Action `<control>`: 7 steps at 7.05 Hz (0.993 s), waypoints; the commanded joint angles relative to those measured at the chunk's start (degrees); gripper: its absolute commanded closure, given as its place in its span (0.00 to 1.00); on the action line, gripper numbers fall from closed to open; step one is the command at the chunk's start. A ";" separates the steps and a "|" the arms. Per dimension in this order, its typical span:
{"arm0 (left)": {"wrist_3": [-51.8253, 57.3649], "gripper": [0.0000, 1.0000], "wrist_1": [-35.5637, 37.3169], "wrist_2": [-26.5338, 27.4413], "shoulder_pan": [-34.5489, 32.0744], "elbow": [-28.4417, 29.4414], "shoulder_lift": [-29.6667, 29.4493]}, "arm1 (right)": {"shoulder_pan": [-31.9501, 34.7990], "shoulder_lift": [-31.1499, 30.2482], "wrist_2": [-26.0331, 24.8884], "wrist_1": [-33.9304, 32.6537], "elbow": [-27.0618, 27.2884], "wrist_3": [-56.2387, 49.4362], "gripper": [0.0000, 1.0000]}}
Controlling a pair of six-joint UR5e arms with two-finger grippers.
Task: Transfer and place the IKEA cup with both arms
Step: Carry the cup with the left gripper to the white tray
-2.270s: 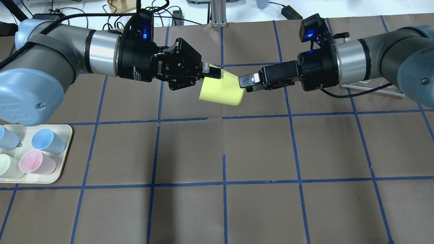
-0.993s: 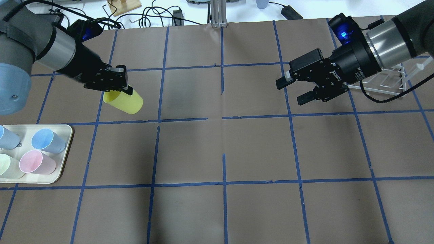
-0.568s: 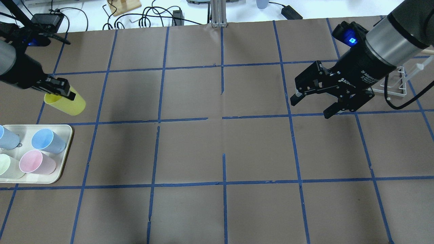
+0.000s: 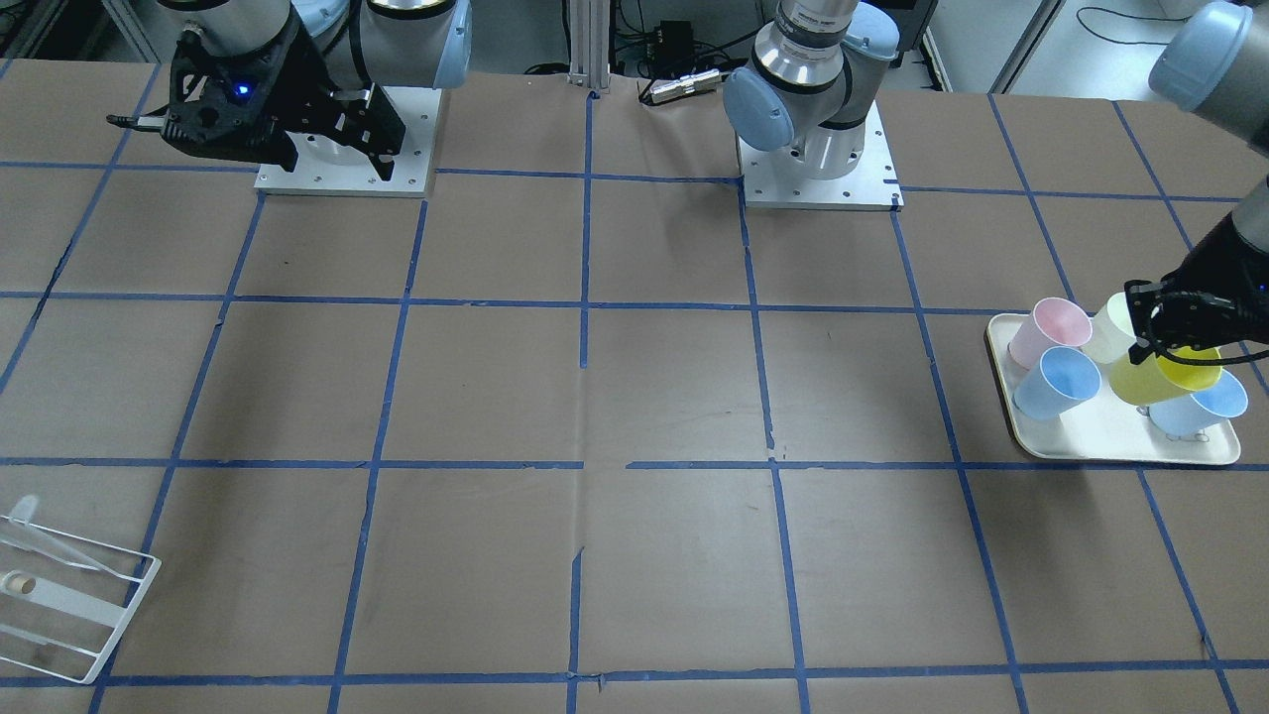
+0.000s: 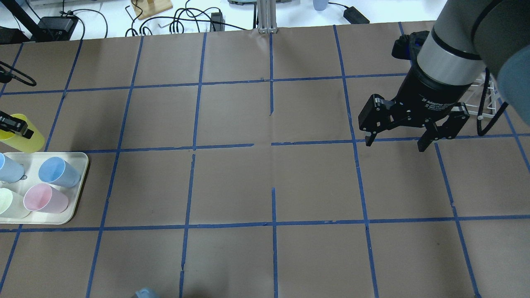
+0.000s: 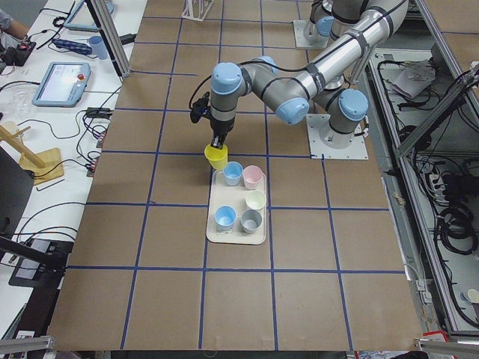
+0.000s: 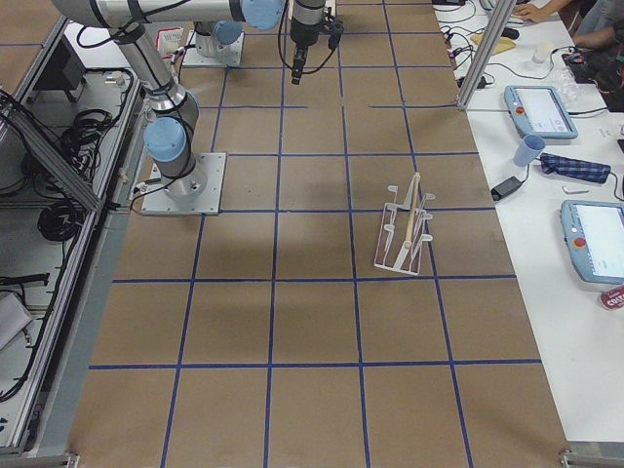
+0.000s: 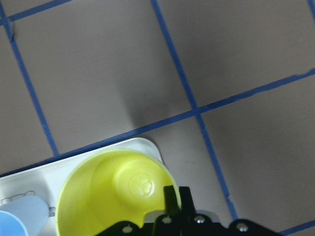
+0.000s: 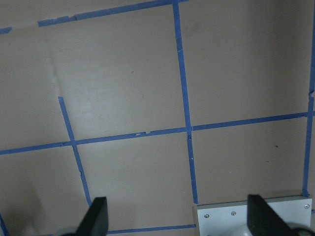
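Observation:
The bright yellow IKEA cup (image 4: 1155, 380) hangs tilted over the far edge of the cream tray (image 4: 1120, 448), mouth up. My left gripper (image 4: 1177, 332) is shut on its rim, one finger inside the cup. In the overhead view the cup (image 5: 25, 140) and left gripper (image 5: 12, 126) sit at the left edge, just beyond the tray (image 5: 80, 165). The left wrist view looks into the cup (image 8: 113, 189) over the tray's corner. My right gripper (image 5: 396, 142) is open and empty, pointing down over the right side of the table; it also shows in the right wrist view (image 9: 178, 221).
The tray holds a pink cup (image 4: 1036, 327), a blue cup (image 4: 1056, 382), a pale cream cup (image 4: 1110, 332) and a light blue cup (image 4: 1202, 407). A clear wire rack (image 5: 488, 99) stands behind the right gripper. Brown paper with blue tape lines covers the table.
The right gripper let go of the yellow cup, opened and drew back right, turning downward. The left gripper carried the cup from the table's middle leftward to the tray's edge.

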 commanded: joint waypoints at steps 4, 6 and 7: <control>0.38 1.00 5.05 2.89 4.65 -1.13 -9.28 | 0.33 -0.73 -4.20 -5.93 3.18 0.53 0.00; 0.29 0.80 6.45 4.67 4.74 -0.96 -10.79 | 0.33 -0.81 -4.11 -7.51 2.48 -0.08 0.00; 0.20 0.44 6.45 4.67 4.74 -0.96 -10.96 | 0.33 -0.90 -3.76 -7.52 2.39 -0.17 0.00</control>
